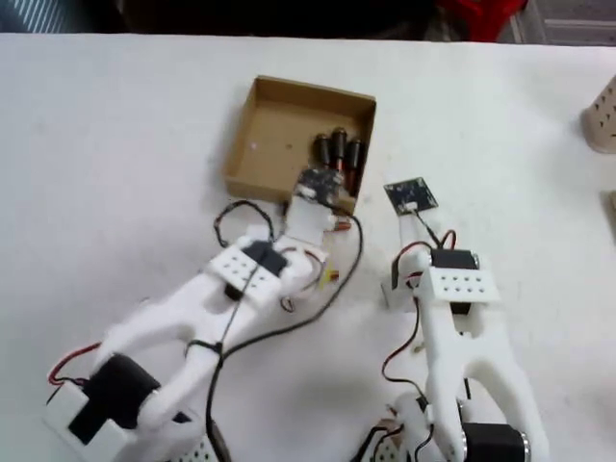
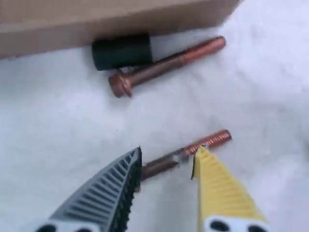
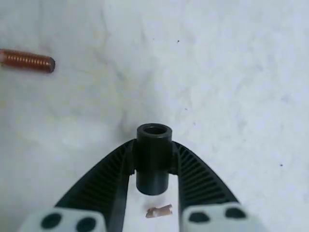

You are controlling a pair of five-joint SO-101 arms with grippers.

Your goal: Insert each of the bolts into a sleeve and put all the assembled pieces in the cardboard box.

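My left gripper [image 2: 166, 157] is open, its grey finger [image 2: 116, 188] and yellow finger [image 2: 217, 188] either side of a copper bolt [image 2: 212, 139] lying on the table. Beyond it, a second bolt [image 2: 159, 67] and a black sleeve [image 2: 121, 50] lie against the cardboard box wall [image 2: 96, 24]. My right gripper [image 3: 153, 145] is shut on another black sleeve [image 3: 153, 154], whose open end faces up toward the camera. A bolt's threaded end [image 3: 29, 60] lies farther off. In the high view the cardboard box [image 1: 298, 89] holds three assembled pieces [image 1: 339, 149], and the left arm [image 1: 245, 269] reaches to its near corner.
The right arm [image 1: 460, 284] stands to the right of the box over bare white table. Black cables [image 1: 337, 279] loop between the two arms. A beige pegged object [image 1: 602, 120] sits at the table's right edge.
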